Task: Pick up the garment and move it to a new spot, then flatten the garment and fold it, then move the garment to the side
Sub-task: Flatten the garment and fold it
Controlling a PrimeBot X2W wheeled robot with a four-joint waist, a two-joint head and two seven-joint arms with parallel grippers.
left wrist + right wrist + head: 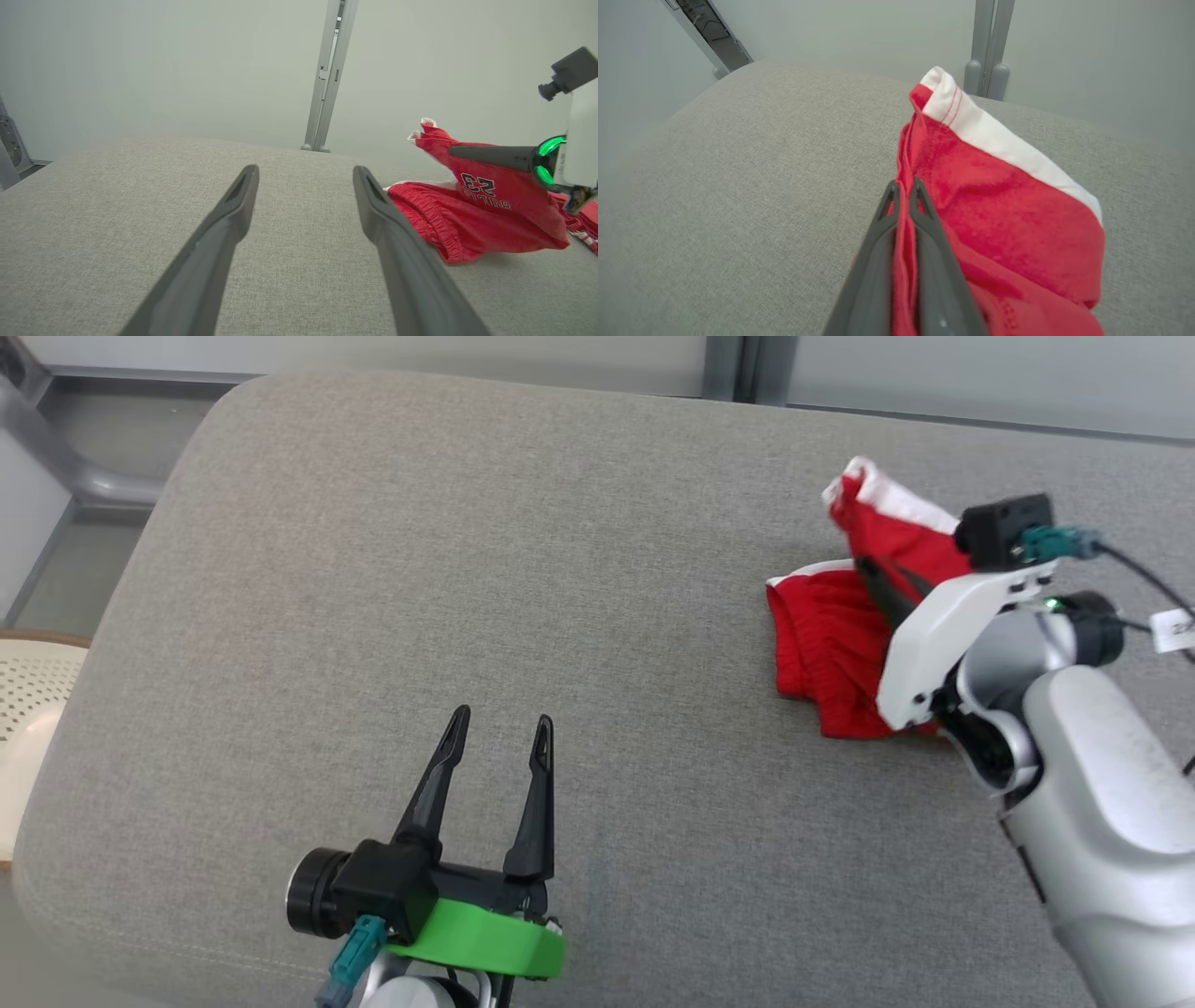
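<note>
The garment [831, 644] is a pair of red shorts with white trim, crumpled at the right of the grey cushion [467, 569]. My right gripper [868, 569] is shut on a fold of it and holds one edge lifted. In the right wrist view the red cloth [994, 210] is pinched between the shut fingers of the gripper [904, 186]. The left wrist view shows the garment [476, 210] with black lettering, part raised by the right gripper's finger [490, 154]. My left gripper [499, 723] stands open over bare cushion at the lower middle, well left of the garment, with nothing held.
The cushion's rounded left edge [112, 616] drops to the floor. A pale perforated basket stands at the far left. Grey wall panels and a metal post [327, 74] lie behind the cushion. A cable with a tag [1167, 616] hangs by my right wrist.
</note>
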